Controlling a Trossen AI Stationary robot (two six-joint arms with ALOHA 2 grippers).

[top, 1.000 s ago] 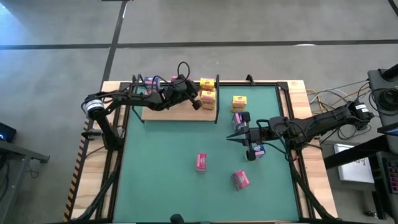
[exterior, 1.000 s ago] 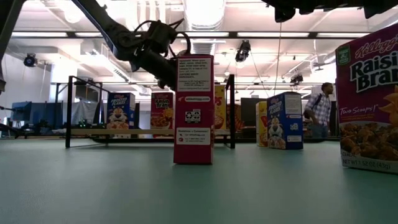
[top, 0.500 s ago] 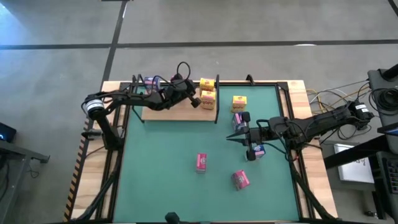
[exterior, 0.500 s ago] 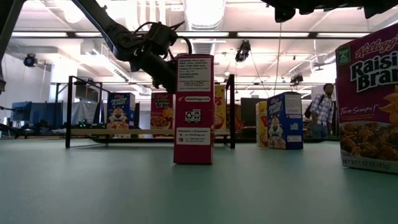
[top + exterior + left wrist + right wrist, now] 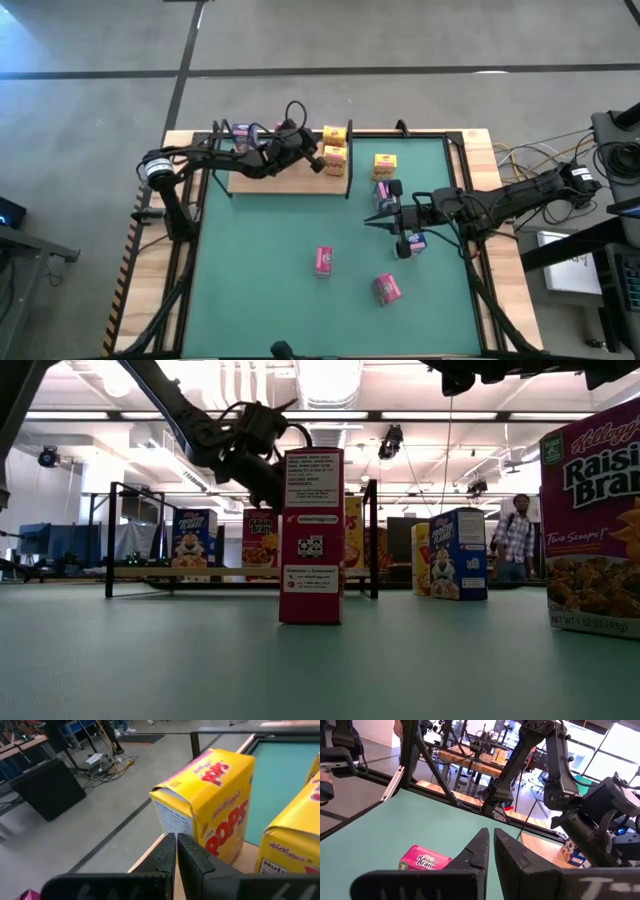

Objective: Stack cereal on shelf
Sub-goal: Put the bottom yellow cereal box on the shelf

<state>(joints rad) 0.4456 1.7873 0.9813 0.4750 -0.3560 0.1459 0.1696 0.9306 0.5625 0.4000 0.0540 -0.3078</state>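
Observation:
The shelf (image 5: pixel 280 178) is a light-wood panel with black posts at the mat's far left. Two yellow cereal boxes (image 5: pixel 333 135) (image 5: pixel 334 160) stand on its right end, and pink and blue boxes (image 5: pixel 245 133) on its left end. My left gripper (image 5: pixel 316 164) is shut and points at the yellow boxes from the left; in the left wrist view its tips (image 5: pixel 176 842) are at the foot of the farther yellow box (image 5: pixel 210 805). My right gripper (image 5: pixel 378 222) is shut and hovers over the mat, with a pink box (image 5: pixel 427 860) lying ahead of it. My left gripper's shut fingertips (image 5: pixel 170 845) stand level at the lower near corner (image 5: pixel 197 847) of the farther yellow box, coming from the table's left. I cannot tell whether they touch it. The box stands upright on the shelf.
On the green mat are a yellow box (image 5: pixel 385 165), a blue box (image 5: pixel 384 192), a blue box (image 5: pixel 415 241) under the right arm, and two pink boxes (image 5: pixel 323 260) (image 5: pixel 387 288). The shelf's corner post (image 5: pixel 195 742) rises just past the yellow box. A person (image 5: pixel 515 545) is in the room behind.
My left gripper has turned slightly at the wrist beside the yellow boxes and stays shut. The boxes have kept their places.

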